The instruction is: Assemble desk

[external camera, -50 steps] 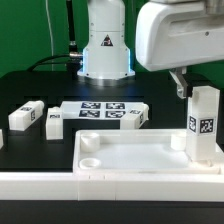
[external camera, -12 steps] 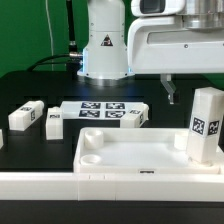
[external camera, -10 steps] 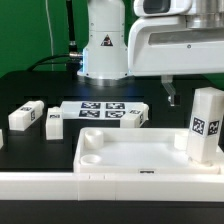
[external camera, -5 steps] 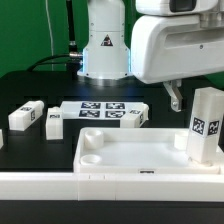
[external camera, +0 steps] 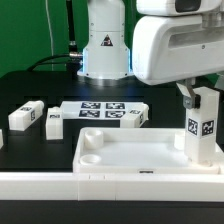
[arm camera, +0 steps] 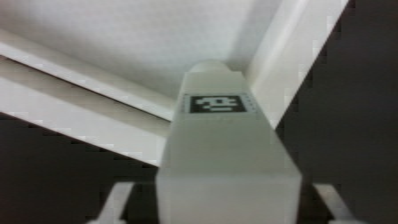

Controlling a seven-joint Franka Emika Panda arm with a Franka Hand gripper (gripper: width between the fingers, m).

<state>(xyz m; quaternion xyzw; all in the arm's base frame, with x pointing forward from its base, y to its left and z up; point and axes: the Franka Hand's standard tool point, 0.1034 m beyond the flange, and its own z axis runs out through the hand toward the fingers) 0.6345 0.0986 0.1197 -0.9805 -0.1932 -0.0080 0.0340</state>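
- A white desk leg [external camera: 205,130] stands upright in a corner of the desk slab [external camera: 120,152] (the exterior view's right side).
- The fingers [external camera: 185,96] straddle the leg's top; whether they pinch it cannot be told.

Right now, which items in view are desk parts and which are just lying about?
Desk parts:
slab
upright leg, standing on the slab at the exterior view's right
three legs lying loose: far-left leg, second leg, third leg

Not desk parts:
marker board
long white rail in front
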